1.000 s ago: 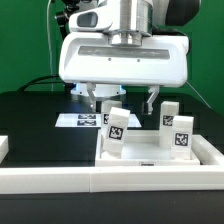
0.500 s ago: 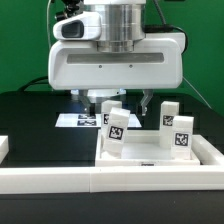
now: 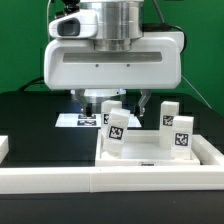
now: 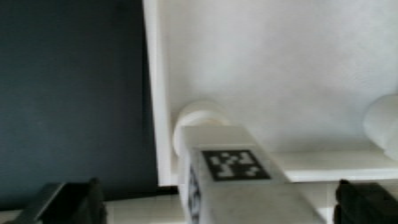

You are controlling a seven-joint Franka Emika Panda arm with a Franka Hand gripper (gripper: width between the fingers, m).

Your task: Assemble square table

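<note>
Leg-fitting step: gripper (image 3: 118, 104), jaws apart and empty, hovers at frame centre over a peg leg (image 3: 117, 133); descend, close.

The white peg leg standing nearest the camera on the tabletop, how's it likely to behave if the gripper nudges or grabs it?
The nearest peg leg looks like rigid plastic, so probably stiff and light. It stands upright and narrow on the square top, so a sideways nudge could tip it. Its smooth surface may be a bit slippery between the fingers.
</note>
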